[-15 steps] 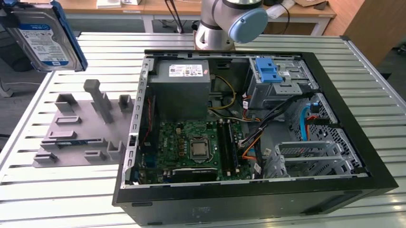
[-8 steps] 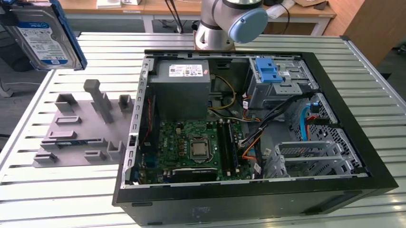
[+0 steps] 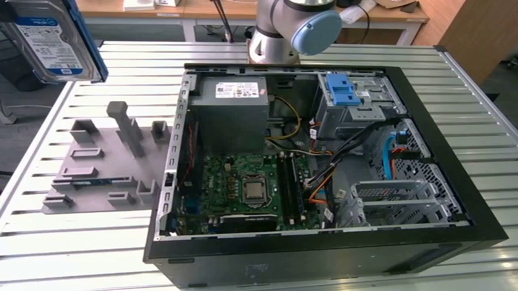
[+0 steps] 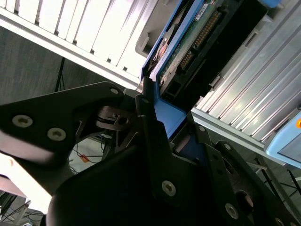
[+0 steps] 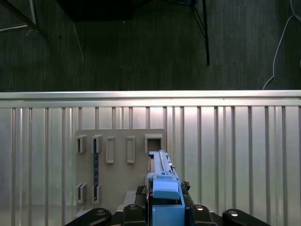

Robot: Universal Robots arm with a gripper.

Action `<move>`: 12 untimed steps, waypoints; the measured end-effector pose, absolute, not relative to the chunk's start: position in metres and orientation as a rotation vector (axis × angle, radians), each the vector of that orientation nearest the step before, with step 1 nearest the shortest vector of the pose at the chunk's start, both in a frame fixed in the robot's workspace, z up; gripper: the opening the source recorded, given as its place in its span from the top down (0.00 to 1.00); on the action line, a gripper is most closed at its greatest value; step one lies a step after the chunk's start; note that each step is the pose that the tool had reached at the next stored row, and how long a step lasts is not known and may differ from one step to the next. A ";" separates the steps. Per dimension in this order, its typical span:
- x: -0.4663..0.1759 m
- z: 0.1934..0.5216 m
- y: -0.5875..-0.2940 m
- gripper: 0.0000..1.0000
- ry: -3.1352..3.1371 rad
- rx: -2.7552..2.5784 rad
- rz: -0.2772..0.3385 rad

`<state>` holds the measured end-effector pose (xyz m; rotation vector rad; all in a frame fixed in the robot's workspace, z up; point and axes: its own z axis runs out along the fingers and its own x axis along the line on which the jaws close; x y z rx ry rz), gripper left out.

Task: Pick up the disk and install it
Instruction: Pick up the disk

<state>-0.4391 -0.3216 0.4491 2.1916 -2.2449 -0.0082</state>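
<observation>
The disk (image 3: 53, 39), silver with a white-and-blue label in a blue carrier frame, hangs high in the air at the exterior view's far left, above the table edge. In the second wrist view my gripper (image 4: 164, 123) is shut on the blue frame at one end of the disk (image 4: 193, 42). In the first wrist view the disk (image 5: 162, 181) stands edge-on between the black fingers (image 5: 136, 209), well above the grey holder plate (image 5: 120, 162).
An open computer case (image 3: 453, 242) lies on the slatted metal table (image 3: 73, 242), with a grey power-supply box (image 3: 230, 109), a motherboard (image 3: 251, 188) and a metal bay topped by a blue latch (image 3: 344, 90). The grey holder plate (image 3: 97, 167) lies beside the case. The arm's base (image 3: 292, 27) stands behind it.
</observation>
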 end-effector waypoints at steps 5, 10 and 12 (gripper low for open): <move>-0.439 0.452 -0.321 0.64 -2.245 2.192 -0.008; -0.439 0.454 -0.321 0.64 -2.245 2.192 -0.008; -0.439 0.455 -0.321 0.64 -2.245 2.192 -0.008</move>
